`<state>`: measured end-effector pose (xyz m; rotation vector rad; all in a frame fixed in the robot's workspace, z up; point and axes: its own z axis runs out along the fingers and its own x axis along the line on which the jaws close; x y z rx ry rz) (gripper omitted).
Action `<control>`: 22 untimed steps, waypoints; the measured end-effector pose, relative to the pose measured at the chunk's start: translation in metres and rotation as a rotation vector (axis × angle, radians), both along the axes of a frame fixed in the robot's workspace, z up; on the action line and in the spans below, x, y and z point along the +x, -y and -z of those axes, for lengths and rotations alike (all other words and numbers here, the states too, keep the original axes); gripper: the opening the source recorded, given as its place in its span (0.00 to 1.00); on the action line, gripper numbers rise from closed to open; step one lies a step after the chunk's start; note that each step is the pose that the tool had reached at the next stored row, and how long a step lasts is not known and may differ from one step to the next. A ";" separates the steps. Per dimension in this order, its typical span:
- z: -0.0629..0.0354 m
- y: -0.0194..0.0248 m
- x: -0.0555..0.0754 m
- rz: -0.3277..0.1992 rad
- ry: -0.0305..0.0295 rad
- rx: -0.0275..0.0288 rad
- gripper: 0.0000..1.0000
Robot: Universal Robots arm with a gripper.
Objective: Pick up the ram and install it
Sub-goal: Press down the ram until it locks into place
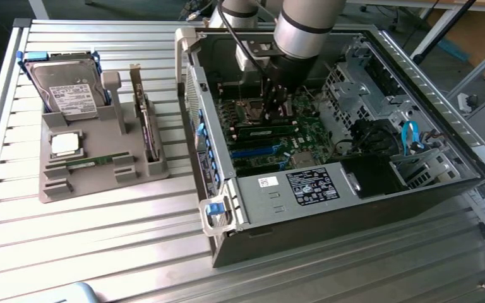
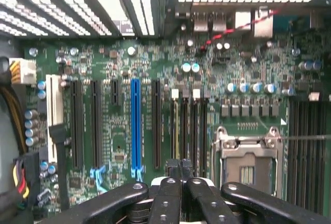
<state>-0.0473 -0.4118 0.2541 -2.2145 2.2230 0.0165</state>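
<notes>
The gripper (image 2: 181, 175) hangs inside the open computer case (image 1: 225, 208), low over the motherboard (image 2: 155, 79), with its fingers drawn fully together. Nothing can be seen clamped between them. In the exterior view the arm (image 1: 305, 28) descends into the case near the processor socket (image 2: 248, 162), and the fingertips sit just beside the memory slots (image 2: 189, 131).

Two ram sticks are visible. One ram stick (image 1: 264, 134) lies along the motherboard, close beside the gripper; whether it is fully seated in its slot cannot be told. The other ram stick (image 1: 98, 159) rests on the grey parts holder (image 1: 99, 183), well apart from the case, on the tabletop (image 1: 99, 252).

Procedure notes, given as judgement: for seating, keep the closed fingertips square over the top edge of the stick, press straight toward the motherboard, and load both ends evenly so the slot latches can engage. Avoid sideways force; the stick is thin and will flex.

Obstructions near the motherboard: the processor socket frame stands immediately beside the slots, the blue expansion slot (image 2: 135, 125) and its black neighbours lie on the other side, and the case walls limit lateral approach. A wire bundle (image 2: 15, 131) crowds the board's edge. On the parts holder also stand a hard drive (image 1: 70, 88), a processor chip (image 1: 65, 144) and an upright expansion card (image 1: 146, 126).
</notes>
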 end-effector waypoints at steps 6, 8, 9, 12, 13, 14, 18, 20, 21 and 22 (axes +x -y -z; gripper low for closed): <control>0.0000 0.0000 -0.010 0.000 0.0000 0.0000 0.10; 0.0000 0.0000 -0.012 0.000 0.0000 0.0000 0.10; 0.0000 0.0000 -0.013 0.000 0.0000 0.0000 0.10; 0.0000 0.0000 -0.016 0.000 0.0000 0.0000 0.10; 0.0000 0.0000 -0.017 0.000 0.0000 0.0000 0.10; 0.0000 -0.0001 -0.017 0.000 0.0000 0.0001 0.10; 0.0007 0.0000 -0.017 0.000 0.0001 0.0002 0.10; 0.0021 0.0000 -0.017 0.000 0.0000 0.0000 0.10; 0.0029 0.0000 -0.017 0.000 0.0000 0.0000 0.10; 0.0036 0.0000 -0.017 0.000 0.0000 0.0000 0.10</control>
